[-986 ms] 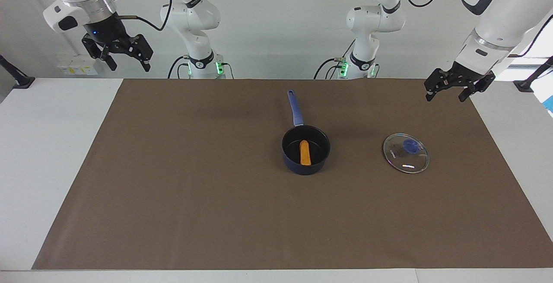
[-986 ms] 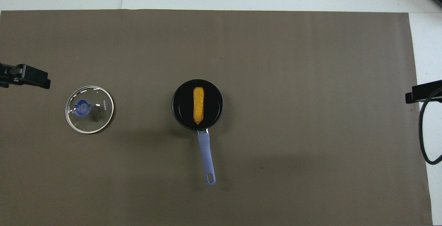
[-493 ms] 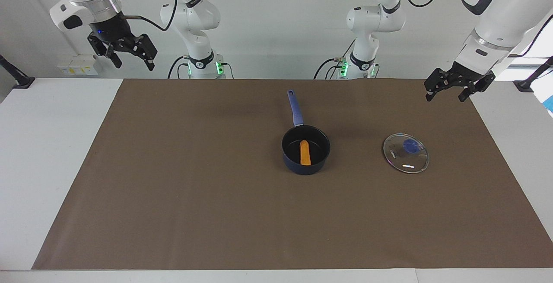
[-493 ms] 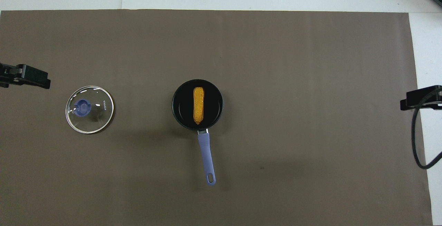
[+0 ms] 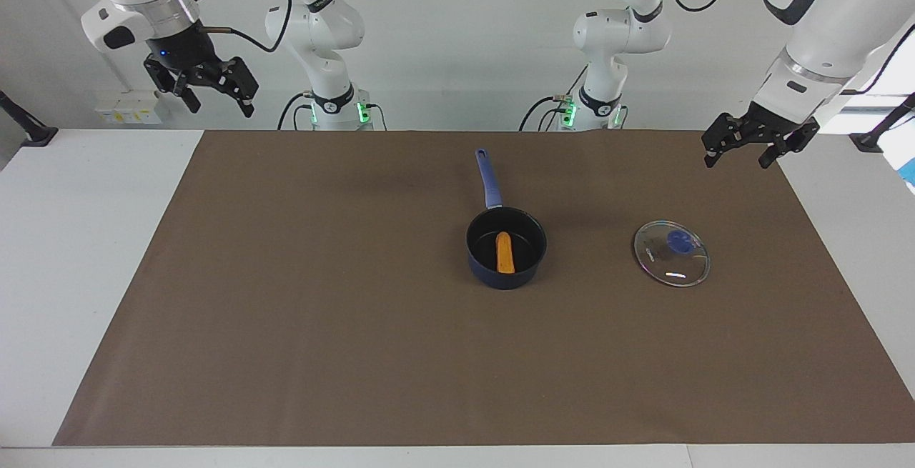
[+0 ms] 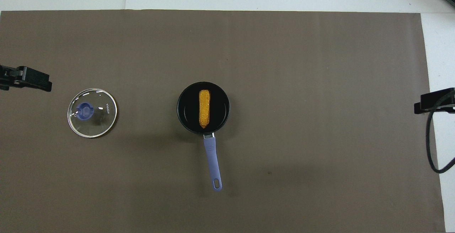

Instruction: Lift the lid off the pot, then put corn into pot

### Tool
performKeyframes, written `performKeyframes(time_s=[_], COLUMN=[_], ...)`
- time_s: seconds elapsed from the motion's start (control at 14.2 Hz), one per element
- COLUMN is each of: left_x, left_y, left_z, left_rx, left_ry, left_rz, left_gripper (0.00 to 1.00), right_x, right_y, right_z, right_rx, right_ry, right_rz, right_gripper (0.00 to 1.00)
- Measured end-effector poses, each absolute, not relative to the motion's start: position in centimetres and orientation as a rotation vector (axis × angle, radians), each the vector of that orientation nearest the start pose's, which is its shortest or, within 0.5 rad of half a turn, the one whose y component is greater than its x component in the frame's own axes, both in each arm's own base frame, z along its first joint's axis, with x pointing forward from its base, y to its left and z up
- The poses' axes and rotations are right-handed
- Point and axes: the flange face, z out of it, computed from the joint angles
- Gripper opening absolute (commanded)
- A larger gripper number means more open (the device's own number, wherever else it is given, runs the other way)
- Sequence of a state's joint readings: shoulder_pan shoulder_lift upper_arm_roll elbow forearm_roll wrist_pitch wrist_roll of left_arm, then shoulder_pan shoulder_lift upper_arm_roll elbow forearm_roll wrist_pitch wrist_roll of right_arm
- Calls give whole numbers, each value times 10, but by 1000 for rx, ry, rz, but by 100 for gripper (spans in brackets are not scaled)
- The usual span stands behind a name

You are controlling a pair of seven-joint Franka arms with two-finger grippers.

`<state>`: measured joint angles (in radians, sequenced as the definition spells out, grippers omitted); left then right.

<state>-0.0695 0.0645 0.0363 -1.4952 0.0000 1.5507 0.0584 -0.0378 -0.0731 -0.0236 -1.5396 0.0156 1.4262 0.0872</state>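
Observation:
The navy pot (image 5: 530,269) (image 6: 183,117) stands uncovered mid-table, its long blue handle (image 5: 488,178) (image 6: 212,162) pointing toward the robots. The orange-yellow corn (image 5: 505,252) (image 6: 204,113) lies inside it. The glass lid (image 5: 672,253) (image 6: 92,117) with a blue knob lies flat on the mat beside the pot, toward the left arm's end. My left gripper (image 5: 739,154) hangs open and empty over the mat's corner near the lid. My right gripper (image 5: 219,102) is raised high and open over the right arm's end, holding nothing.
A brown mat (image 5: 322,311) (image 6: 320,65) covers most of the white table (image 5: 78,239). A black cable (image 6: 432,144) loops from the right arm at the mat's edge.
The right gripper has barely moved. The left arm, pot, corn and lid have not moved.

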Motion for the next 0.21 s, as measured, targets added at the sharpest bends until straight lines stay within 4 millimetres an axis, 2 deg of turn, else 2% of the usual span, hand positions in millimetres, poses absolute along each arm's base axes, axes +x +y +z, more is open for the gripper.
performKeyframes(time_s=[0.21], left_x=[572], left_y=[-20], left_z=[622], left_rx=[-3136], left_ry=[144], left_rz=[14], left_gripper=[100], right_x=[516], right_y=[-34], right_z=[666], right_rx=[-3116], right_ry=[232], right_rz=[50], right_gripper=[100])
